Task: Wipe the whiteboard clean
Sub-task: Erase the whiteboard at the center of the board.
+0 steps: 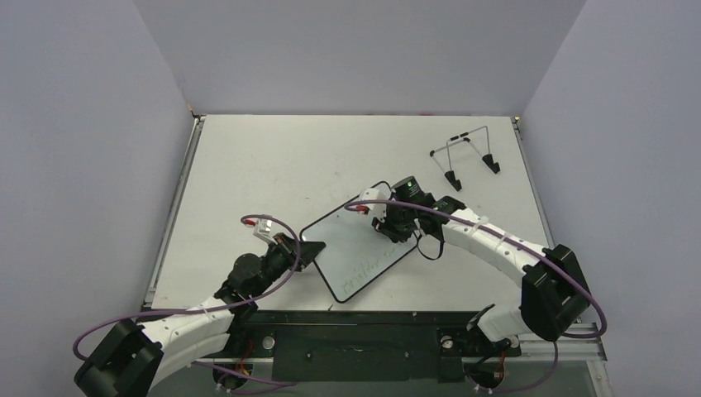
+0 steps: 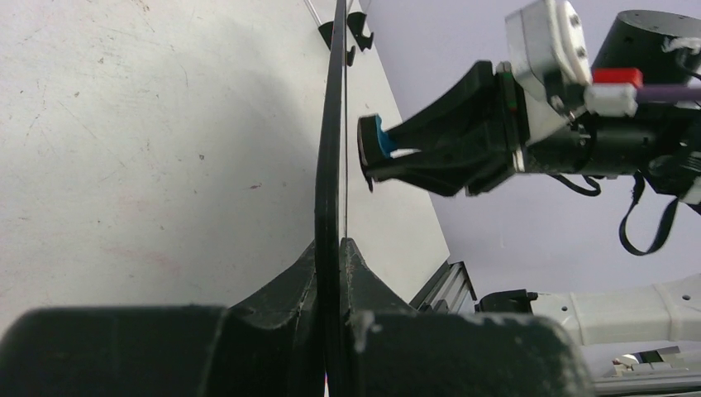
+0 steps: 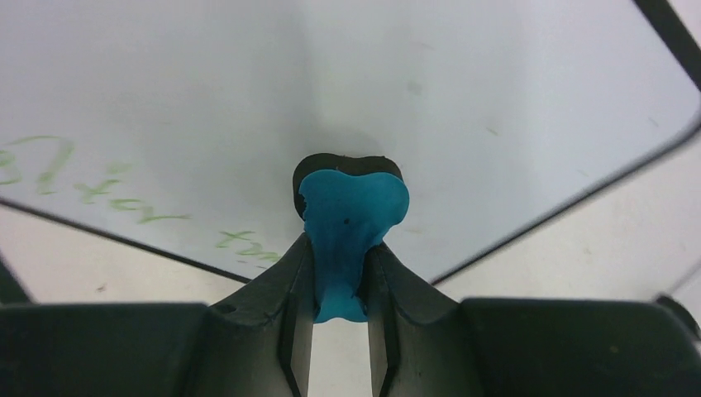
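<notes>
The whiteboard (image 1: 364, 252) is held up over mid-table with faint green handwriting near its front edge. My left gripper (image 1: 310, 251) is shut on its left rim; the left wrist view shows the board edge-on (image 2: 332, 149) between the fingers. My right gripper (image 1: 388, 223) is shut on a blue bone-shaped eraser (image 3: 347, 223) and holds it over the board's far part, its black pad close to or on the surface (image 3: 463, 99). The eraser also shows in the left wrist view (image 2: 379, 136). Green writing (image 3: 124, 203) lies left of the eraser.
A thin wire stand (image 1: 467, 157) with black feet stands at the back right of the table. The table's metal rail (image 1: 174, 215) runs along the left edge. The arm bases sit at the near edge.
</notes>
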Controlling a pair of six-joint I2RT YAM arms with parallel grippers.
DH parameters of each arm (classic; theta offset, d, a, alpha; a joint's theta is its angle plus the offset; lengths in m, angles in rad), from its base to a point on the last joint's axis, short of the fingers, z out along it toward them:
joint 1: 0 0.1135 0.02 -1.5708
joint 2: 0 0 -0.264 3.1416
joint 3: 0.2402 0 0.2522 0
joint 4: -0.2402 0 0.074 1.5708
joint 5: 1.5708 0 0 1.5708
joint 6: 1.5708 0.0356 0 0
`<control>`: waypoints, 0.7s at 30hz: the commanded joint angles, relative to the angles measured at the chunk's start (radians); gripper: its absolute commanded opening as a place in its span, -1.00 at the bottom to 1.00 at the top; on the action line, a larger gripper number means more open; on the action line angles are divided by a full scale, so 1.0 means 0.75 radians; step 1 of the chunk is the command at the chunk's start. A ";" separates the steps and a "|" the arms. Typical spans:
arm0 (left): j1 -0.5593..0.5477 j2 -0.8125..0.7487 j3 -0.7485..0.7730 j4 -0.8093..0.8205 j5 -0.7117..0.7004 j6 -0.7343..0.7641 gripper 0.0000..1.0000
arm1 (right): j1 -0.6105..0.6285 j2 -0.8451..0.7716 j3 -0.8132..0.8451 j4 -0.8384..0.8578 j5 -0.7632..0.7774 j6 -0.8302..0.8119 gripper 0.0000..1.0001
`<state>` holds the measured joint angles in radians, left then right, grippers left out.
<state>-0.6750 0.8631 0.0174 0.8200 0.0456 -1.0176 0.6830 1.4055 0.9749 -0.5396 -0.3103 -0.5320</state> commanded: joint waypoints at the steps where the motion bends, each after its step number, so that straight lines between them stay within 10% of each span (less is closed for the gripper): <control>1: -0.005 -0.048 0.066 0.247 -0.017 -0.062 -1.00 | -0.141 0.028 0.005 0.134 0.213 0.121 -1.00; 9: -0.004 -0.091 0.062 0.206 -0.048 -0.059 -1.00 | -0.168 0.131 0.030 0.067 0.282 0.101 -1.00; 16: -0.002 -0.161 0.055 0.127 -0.089 -0.044 -1.00 | 0.008 0.051 0.027 -0.149 -0.148 -0.164 -1.00; 21: -0.003 -0.174 0.048 0.119 -0.094 -0.044 -1.00 | -0.059 0.064 0.024 0.014 0.078 -0.013 -1.00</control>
<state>-0.6750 0.7704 0.0174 0.7334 -0.0154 -1.0172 0.6930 1.4822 0.9756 -0.6140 -0.3218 -0.5911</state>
